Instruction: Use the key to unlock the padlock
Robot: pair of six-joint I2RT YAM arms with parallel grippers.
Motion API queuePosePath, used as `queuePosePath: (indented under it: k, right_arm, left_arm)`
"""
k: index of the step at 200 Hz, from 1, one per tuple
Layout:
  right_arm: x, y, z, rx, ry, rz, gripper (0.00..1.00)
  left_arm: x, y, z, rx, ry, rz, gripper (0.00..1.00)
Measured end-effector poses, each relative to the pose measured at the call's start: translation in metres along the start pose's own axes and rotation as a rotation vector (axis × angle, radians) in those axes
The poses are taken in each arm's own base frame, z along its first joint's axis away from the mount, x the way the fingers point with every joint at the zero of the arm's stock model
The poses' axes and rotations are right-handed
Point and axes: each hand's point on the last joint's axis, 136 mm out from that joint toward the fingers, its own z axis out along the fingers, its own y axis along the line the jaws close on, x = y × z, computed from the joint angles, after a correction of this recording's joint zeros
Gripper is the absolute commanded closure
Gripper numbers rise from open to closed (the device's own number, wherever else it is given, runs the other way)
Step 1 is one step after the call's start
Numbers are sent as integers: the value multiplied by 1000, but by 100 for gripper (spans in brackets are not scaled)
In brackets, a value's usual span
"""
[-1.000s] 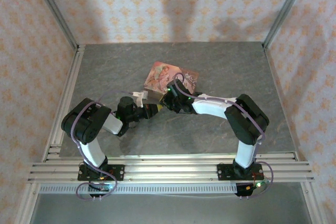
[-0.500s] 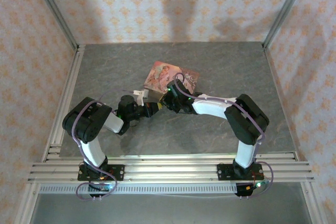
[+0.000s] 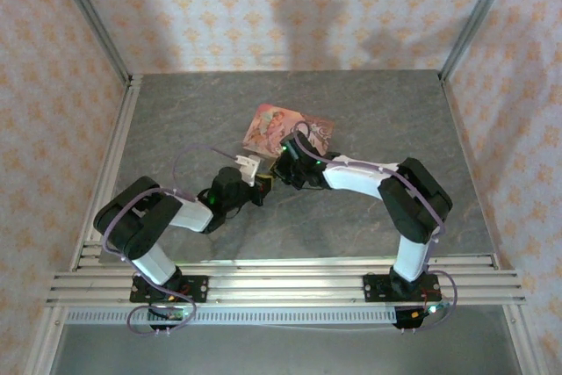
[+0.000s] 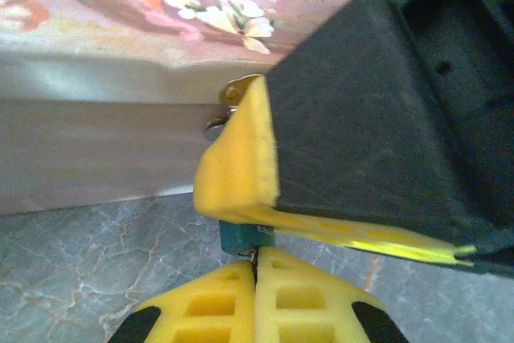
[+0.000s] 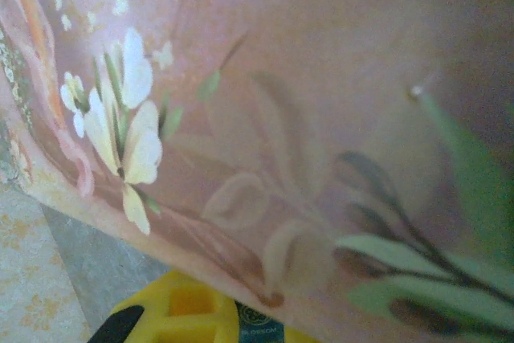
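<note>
The right tool (image 3: pixel 281 170) is clamped on the padlock (image 4: pixel 245 238), holding its blue body just in front of the floral box (image 4: pixel 120 22) and low over the bench (image 4: pixel 72 271), presumably to present the keyhole end; the left tool (image 4: pixel 255 269) is pressed together on a thin sliver, apparently the key (image 4: pixel 254 255), whose tip meets the padlock's underside.
</note>
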Motion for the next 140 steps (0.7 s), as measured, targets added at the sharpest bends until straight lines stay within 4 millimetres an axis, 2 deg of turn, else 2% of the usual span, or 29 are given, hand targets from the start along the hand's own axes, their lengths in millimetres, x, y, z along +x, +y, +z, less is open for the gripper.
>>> queuePosePath:
  k: [46,90,112,140]
  right_arm:
    - [0,-9,-9,83,52,5,100]
    - [1,-32,-21,242,106,-39,100]
    - [2,-35,-22,285,131,-87,100]
    - [2,-37,-22,302,144,-124,100]
  left_arm:
    - [2,-15,3,-169,-10,300,100]
    - [14,-38,14,-299,48,608,100]
    - [18,-38,16,-340,74,685,100]
    - [20,-38,17,-330,76,676,100]
